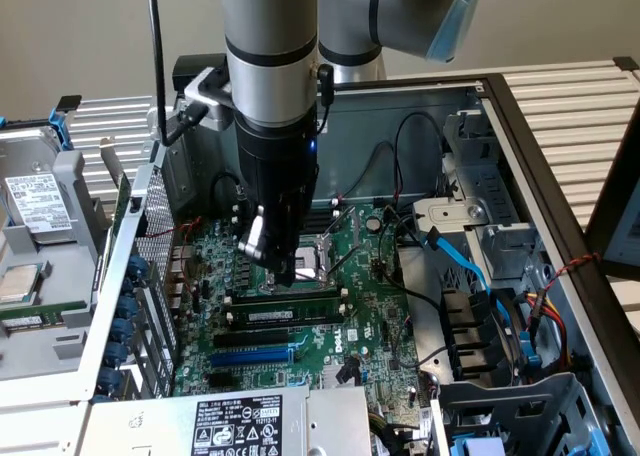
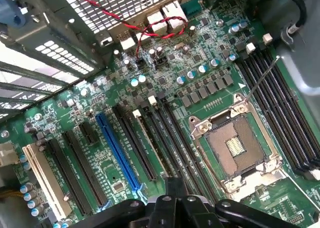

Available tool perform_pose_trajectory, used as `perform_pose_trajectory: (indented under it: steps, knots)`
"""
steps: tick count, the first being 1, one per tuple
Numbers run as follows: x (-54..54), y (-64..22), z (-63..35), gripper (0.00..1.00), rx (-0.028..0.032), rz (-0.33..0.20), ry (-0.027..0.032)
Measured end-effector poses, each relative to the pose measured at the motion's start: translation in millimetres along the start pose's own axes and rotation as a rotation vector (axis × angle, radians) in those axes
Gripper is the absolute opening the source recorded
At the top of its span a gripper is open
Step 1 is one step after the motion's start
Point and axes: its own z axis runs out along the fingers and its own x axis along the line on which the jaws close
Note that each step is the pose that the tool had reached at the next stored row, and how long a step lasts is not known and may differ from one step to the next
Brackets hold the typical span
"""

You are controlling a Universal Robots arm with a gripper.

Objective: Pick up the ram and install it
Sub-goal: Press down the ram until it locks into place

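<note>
Working across the exterior view's left to right: the metal card cage [image 1: 140,266] hems in that side, then the motherboard [image 1: 380,326], and my gripper [image 1: 283,271] sits low over the empty CPU socket [image 1: 318,254], fingers pinched fully shut with nothing visibly between them. The ram [image 1: 290,316] lies in a black slot just in front of the fingertips, near the blue slot [image 1: 255,356]. I reckon pressing squarely along the stick matters, not tilting it. Room is tight: cables [image 1: 470,276] and the drive bay crowd the exterior view's right, so straight up looks like the free way out.
</note>
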Motion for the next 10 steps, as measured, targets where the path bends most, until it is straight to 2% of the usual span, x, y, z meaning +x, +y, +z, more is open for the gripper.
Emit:
perform_pose_trajectory:
  steps: [4, 5, 10]
  knots:
    - [0.0, 0.0, 0.0, 0.1, -0.0004, 0.219, -0.0057]
    - [0.0, 0.0, 0.0, 0.1, -0.0005, 0.255, -0.0067]
    - [0.0, 0.0, 0.0, 0.1, -0.0006, 0.327, -0.0086]
